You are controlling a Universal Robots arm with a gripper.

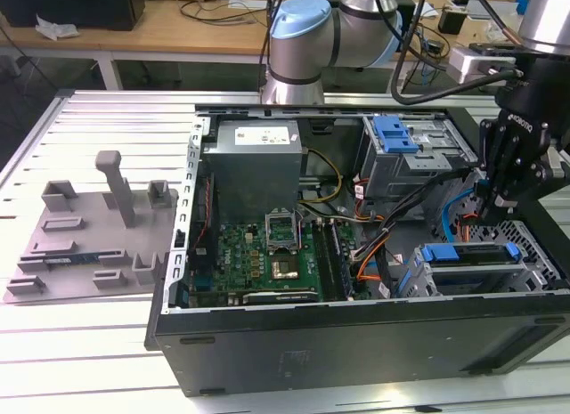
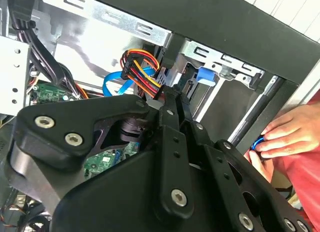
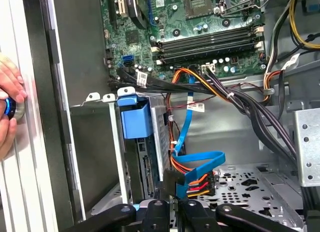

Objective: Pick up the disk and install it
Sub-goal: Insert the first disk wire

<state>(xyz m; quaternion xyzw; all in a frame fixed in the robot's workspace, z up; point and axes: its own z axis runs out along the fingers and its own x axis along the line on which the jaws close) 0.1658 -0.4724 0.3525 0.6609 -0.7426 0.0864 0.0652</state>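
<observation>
The disk (image 1: 469,254) sits in the lower drive cage at the front corner of the open computer case, its blue carrier bracket facing up. In the first wrist view the disk (image 3: 134,119) stands edge-on in the cage, blue bracket end toward the motherboard. The second wrist view shows the disk's blue tab (image 2: 205,75) inside the metal cage. My gripper (image 1: 509,198) hangs just above that cage on the exterior view's right. Its fingers (image 2: 172,100) are nearly shut, tips beside a bundle of blue and orange-red cables (image 3: 197,174).
A person's hands (image 2: 280,137) hold a small blue round object just outside the case wall, also in the first wrist view (image 3: 7,107). A second blue carrier (image 1: 394,133) sits in the upper bay. The motherboard (image 1: 267,254) and a grey fixture plate (image 1: 89,236) lie toward the exterior view's left.
</observation>
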